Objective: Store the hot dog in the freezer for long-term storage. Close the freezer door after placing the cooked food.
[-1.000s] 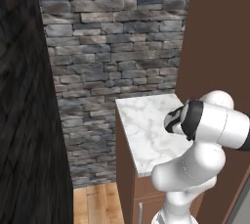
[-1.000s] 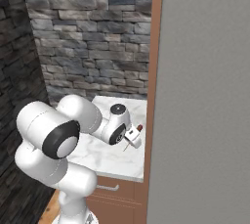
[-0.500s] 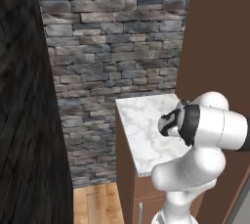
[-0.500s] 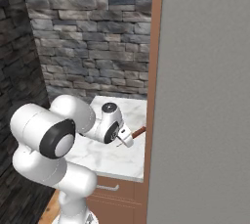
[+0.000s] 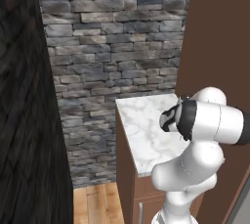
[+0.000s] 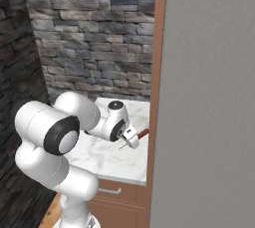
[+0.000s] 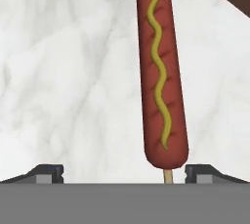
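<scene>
So the gripper (image 6: 135, 140) is sitting over the white marble bench (image 5: 141, 130), close to the brown panel on its right side. The hot dog (image 7: 160, 71) is right there between the fingers (image 7: 46, 173): reddish-brown, squiggle of mustard down it, little pale stick poking out the near end. In the hand view the two finger tips sit wide apart at the bottom corners with the stick end between them, nearer the right one, and I honestly can't tell if they're actually clamping it or not. From the right base view the sausage (image 6: 143, 133) sticks out past the gripper toward the big grey freezer door (image 6: 209, 102). Stone wall (image 5: 112, 37) behind it all
</scene>
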